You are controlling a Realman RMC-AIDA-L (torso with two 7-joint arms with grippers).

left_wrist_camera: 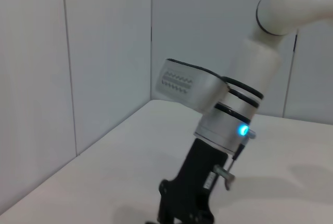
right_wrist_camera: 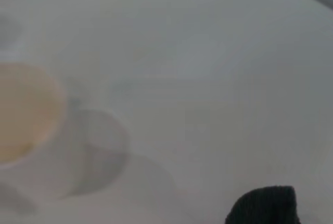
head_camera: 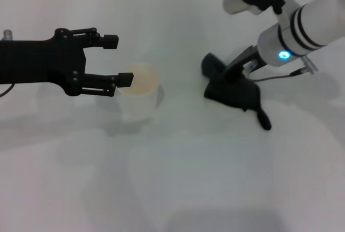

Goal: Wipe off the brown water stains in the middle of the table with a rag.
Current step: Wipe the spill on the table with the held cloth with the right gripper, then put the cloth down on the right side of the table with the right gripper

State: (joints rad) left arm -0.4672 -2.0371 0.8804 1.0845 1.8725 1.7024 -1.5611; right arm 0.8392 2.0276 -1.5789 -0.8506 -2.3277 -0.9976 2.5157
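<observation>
Our right gripper [head_camera: 218, 78] presses down on the black rag [head_camera: 235, 94], though we cannot tell how its fingers stand. The rag lies on the white table [head_camera: 215, 178]. Beyond it, our left gripper [head_camera: 118, 60] hovers spread apart over a white paper cup [head_camera: 139, 100]. Pale grey wall panels [left_wrist_camera: 78, 52] stand behind.

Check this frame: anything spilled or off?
No brown stain shows on the table. The paper cup stands upright by the open left hand, tan inside. The rag lies bunched on the table at the right hand.
</observation>
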